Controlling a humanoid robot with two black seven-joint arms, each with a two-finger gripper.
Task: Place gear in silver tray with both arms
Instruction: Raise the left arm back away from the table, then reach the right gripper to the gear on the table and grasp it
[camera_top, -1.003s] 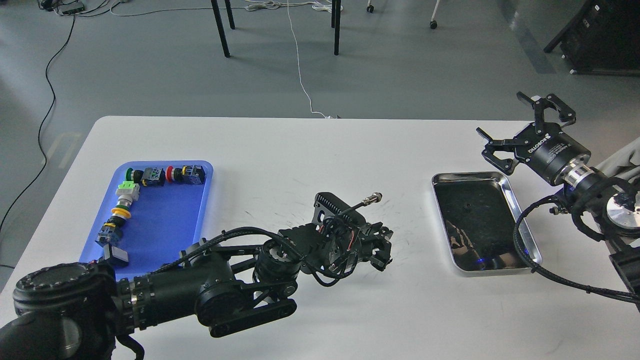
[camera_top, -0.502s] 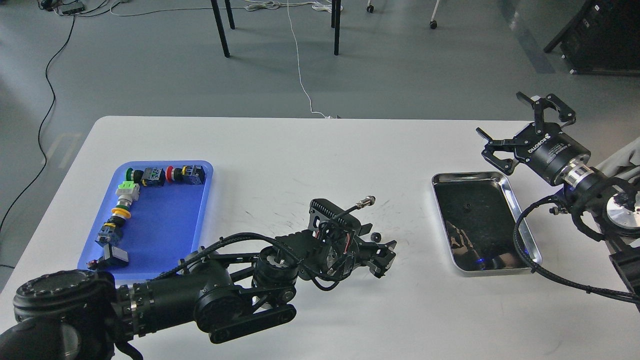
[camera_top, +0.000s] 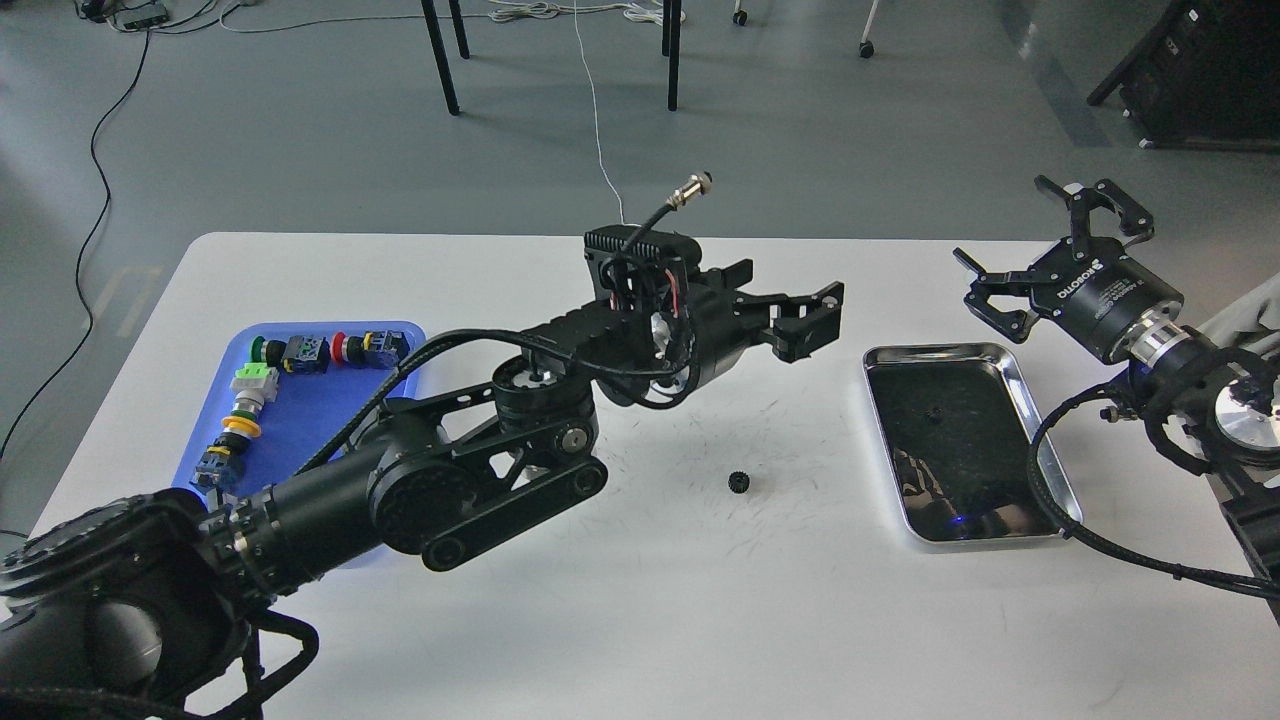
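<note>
A small black gear (camera_top: 739, 482) lies on the white table, left of the silver tray (camera_top: 930, 349). A second tiny dark gear (camera_top: 935, 414) lies on the tray's mirror-like floor. My left gripper (camera_top: 812, 320) hovers well above the table, up and to the right of the loose gear. It is open and holds nothing. My right gripper (camera_top: 1035, 250) hangs above the table beyond the tray's far right corner, open and empty.
A blue plastic tray (camera_top: 320, 410) with several coloured push-button parts sits at the left, partly behind my left arm. The table's far edge runs behind both grippers. Black cables from my right arm loop over the silver tray's right rim.
My left gripper rose from the table top and moved up and slightly right, leaving the small gear on the table. My right gripper has barely moved.
</note>
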